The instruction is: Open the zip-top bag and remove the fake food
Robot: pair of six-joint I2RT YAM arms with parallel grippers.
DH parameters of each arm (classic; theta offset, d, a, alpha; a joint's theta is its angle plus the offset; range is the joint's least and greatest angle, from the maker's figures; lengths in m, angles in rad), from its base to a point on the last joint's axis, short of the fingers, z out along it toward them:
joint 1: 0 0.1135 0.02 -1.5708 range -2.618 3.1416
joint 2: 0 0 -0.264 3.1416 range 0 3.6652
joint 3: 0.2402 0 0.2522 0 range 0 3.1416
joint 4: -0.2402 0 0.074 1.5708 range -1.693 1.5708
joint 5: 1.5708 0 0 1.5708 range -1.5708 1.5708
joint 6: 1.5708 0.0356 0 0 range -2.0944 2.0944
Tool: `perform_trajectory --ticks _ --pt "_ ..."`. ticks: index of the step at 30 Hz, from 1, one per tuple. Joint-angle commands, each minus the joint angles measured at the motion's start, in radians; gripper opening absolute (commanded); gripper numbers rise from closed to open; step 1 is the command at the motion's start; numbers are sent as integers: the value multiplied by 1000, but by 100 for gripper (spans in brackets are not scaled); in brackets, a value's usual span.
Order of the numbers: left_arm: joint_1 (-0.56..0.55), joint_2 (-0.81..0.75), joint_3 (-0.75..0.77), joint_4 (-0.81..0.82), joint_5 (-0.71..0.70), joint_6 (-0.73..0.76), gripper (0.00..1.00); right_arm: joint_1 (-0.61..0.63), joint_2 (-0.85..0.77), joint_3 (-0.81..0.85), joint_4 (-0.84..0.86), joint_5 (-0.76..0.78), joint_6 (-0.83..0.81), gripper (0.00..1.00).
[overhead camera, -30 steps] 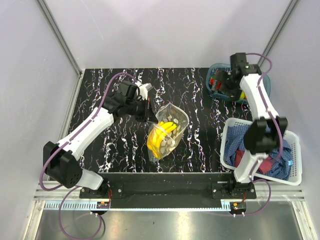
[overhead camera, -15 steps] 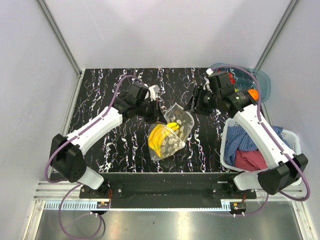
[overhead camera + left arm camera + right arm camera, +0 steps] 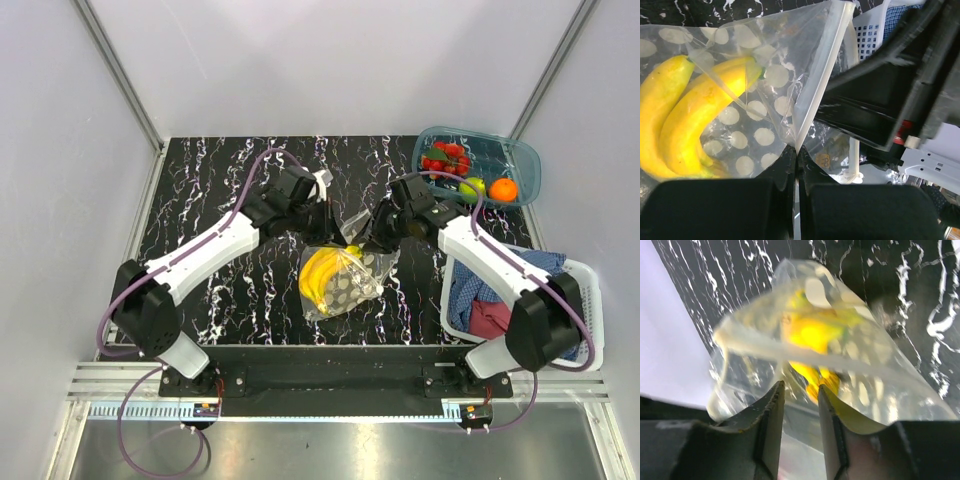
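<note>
The zip-top bag [image 3: 345, 278], clear with pale dots, hangs off the table with yellow bananas [image 3: 320, 278] inside. My left gripper [image 3: 322, 225] is shut on its upper edge. In the left wrist view the fingers pinch the bag's zip strip [image 3: 810, 105] at the left gripper [image 3: 796, 150], with the bananas [image 3: 685, 120] to the left. My right gripper [image 3: 377, 238] is at the bag's right side, jaws partly open. In the blurred right wrist view the right gripper [image 3: 799, 390] faces the bag's [image 3: 860, 385] open mouth and the bananas [image 3: 812, 335]. A red berry cluster [image 3: 445, 157], green fruit [image 3: 472, 186] and orange [image 3: 504, 189] lie in the tray.
The teal translucent tray [image 3: 500, 150] stands at the back right corner. A white slatted basket [image 3: 583, 285] with red and blue cloths sits at the right edge, just behind my right arm. Grey walls enclose the black marbled table [image 3: 220, 170].
My right arm has swung from the teal tray over to the bag, its jaws narrowing. The left gripper has carried the bag a little to the right, still shut on it.
</note>
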Motion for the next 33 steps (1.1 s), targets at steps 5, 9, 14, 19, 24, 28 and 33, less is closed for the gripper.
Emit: perform_trajectory --ticks 5,9,14,19,24,28,33 --pt "-29 52 92 48 -12 -6 0 1 102 -38 202 -15 112 48" --pt "-31 70 108 48 -7 -4 0 -2 131 -65 252 1 146 48" --pt "-31 93 124 48 6 1 0 -8 162 -93 315 -9 182 47" --pt "-32 118 139 50 28 7 0 -10 224 -79 340 -30 178 52" --pt "-35 121 141 50 31 17 0 -10 272 -91 373 -56 204 57" --pt "-35 118 135 51 29 27 0 -16 301 -91 380 -56 201 61" --pt "-35 117 125 50 37 31 0 -18 342 -93 399 -68 218 52"
